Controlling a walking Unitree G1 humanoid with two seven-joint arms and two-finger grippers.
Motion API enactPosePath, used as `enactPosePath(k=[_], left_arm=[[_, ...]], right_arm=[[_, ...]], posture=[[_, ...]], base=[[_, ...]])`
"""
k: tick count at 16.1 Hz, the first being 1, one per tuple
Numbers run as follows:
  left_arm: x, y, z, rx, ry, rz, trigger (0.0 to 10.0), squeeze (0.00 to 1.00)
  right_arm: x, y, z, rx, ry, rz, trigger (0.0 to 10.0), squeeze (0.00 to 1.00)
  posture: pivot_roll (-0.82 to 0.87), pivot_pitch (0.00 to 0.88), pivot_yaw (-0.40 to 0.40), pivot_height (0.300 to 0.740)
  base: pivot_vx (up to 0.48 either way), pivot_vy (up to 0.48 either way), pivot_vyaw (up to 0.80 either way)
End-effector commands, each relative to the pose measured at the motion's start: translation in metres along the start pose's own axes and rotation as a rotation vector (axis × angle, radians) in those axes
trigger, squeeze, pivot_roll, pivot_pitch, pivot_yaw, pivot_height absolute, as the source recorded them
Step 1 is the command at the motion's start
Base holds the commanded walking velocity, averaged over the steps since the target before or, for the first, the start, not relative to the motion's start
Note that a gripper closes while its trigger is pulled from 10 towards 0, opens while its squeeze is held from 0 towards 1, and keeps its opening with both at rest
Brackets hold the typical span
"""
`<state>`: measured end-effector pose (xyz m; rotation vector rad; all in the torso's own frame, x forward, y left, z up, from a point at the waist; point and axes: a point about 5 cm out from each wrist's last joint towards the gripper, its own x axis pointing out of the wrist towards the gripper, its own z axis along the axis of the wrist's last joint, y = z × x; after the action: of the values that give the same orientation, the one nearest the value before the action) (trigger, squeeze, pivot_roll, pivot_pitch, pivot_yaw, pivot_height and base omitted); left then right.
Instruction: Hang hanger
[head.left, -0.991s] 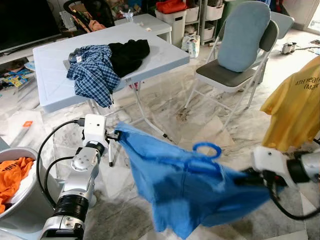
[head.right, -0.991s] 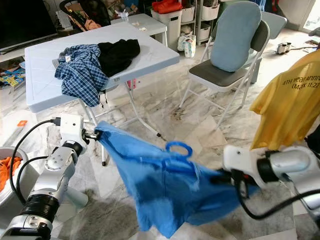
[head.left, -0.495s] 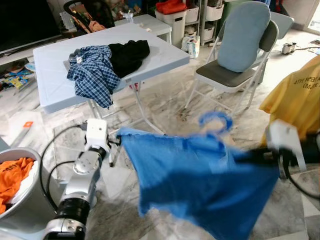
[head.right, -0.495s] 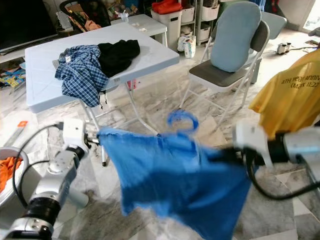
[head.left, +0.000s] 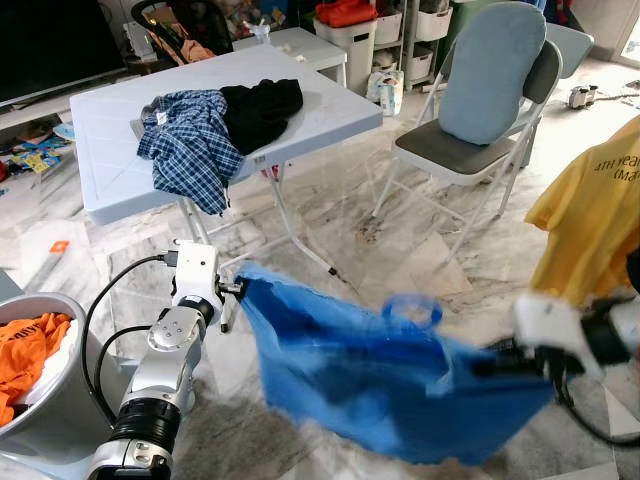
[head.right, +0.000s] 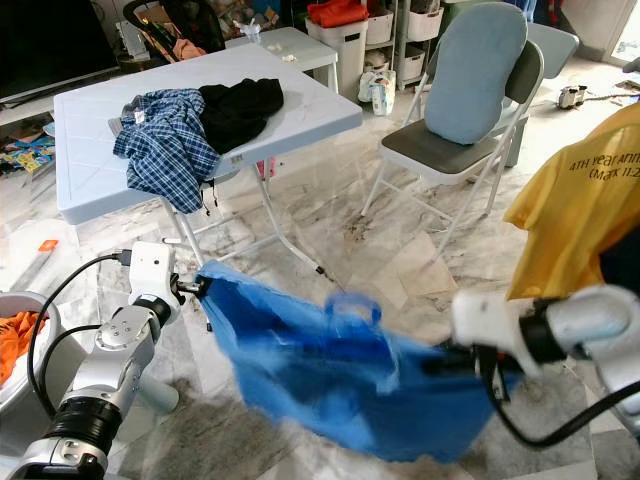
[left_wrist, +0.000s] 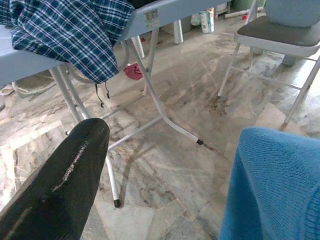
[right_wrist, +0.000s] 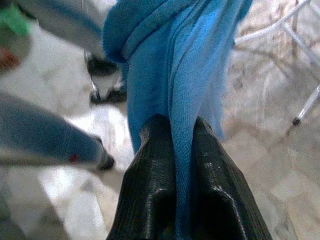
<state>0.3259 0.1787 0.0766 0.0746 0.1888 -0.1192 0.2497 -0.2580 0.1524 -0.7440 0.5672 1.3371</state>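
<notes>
**Inspector:** Starting with the biggest item: the folding table (head.left: 120, 150) is standing at the back, with a plaid shirt (head.left: 190, 145) and a black garment (head.left: 262, 105) lying on its top. A grey folding chair (head.left: 470, 130) is standing beside the table, and a yellow shirt (head.left: 590, 225) is hanging nearer than the chair.

**Onlooker:** And the task's own thing?

**Inspector:** The blue shirt (head.left: 380, 380) is hanging stretched in front of the table, above the marble floor (head.left: 330, 220), with the blue hanger (head.left: 410, 312) poking up from its collar. The left gripper (head.left: 232, 288) is pinching the shirt corner nearer the table; the right gripper (right_wrist: 182, 165) is clamping the far corner.

**Onlooker:** Both holding firmly?

**Inspector:** The right wrist view is showing cloth nipped between narrow fingers. The left wrist view is showing one black finger (left_wrist: 60, 190) beside blue knit, so the grip there is judged from the eye views.

**Onlooker:** Risks?

**Inspector:** In my judgement, the hanger is sitting loose in the collar; a swing or uneven pull could tip it out. The hem is sagging, and could drag on the floor. No rail is in sight, so the hook-on step is not yet begun.

**Onlooker:** Anything smaller?

**Inspector:** A basket (head.left: 40, 400) holding orange cloth is standing below the table's near corner.
</notes>
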Motion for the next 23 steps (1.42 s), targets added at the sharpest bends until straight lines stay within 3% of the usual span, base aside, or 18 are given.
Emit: enactPosePath(k=[1,3,12,18,20,21,22,23], left_arm=[[0.0,0.013,0.007,-0.001,-0.019,0.037,10.0,0.0],[-0.001,0.01,0.005,-0.003,-0.016,0.034,10.0,0.0],[-0.002,0.008,-0.002,-0.001,0.022,0.018,10.0,0.0],[-0.001,-0.001,-0.011,-0.002,0.07,-0.018,10.0,0.0],[-0.002,-0.007,-0.012,-0.022,0.07,-0.062,10.0,0.0],[-0.005,-0.022,-0.01,-0.089,0.046,-0.171,10.0,0.0],[-0.007,-0.027,-0.01,-0.108,0.037,-0.212,10.0,1.0],[-0.013,-0.043,-0.009,-0.065,0.022,-0.332,10.0,1.0]], right_arm=[[-0.004,-0.01,0.004,-0.042,0.007,-0.06,10.0,0.0],[-0.005,-0.024,0.012,-0.067,-0.041,-0.157,10.0,0.0],[-0.029,-0.045,0.022,-0.08,-0.099,-0.289,10.0,0.0],[-0.061,-0.042,0.063,-0.001,-0.413,-0.18,10.0,0.0],[-0.06,-0.048,0.067,0.043,-0.502,-0.228,10.0,0.0],[-0.046,-0.059,0.07,0.08,-0.557,-0.34,10.0,0.0],[-0.04,-0.062,0.07,0.091,-0.56,-0.382,10.0,0.0],[-0.018,-0.078,0.067,0.163,-0.532,-0.571,10.0,0.0]], posture=[[-0.16,0.0,0.087,0.74],[-0.16,0.0,0.085,0.74],[-0.16,0.0,0.088,0.74],[-0.17,0.0,0.092,0.74],[-0.17,0.0,0.088,0.74],[-0.17,0.0,0.086,0.74],[-0.17,0.0,0.085,0.74],[-0.17,0.0,0.083,0.74]], base=[[0.0,0.0,0.0],[0.0,0.0,0.0],[0.0,0.0,0.0],[0.0,0.0,0.0],[0.0,0.0,0.0],[0.0,0.0,0.0],[0.0,0.0,0.0],[0.0,0.0,0.0]])
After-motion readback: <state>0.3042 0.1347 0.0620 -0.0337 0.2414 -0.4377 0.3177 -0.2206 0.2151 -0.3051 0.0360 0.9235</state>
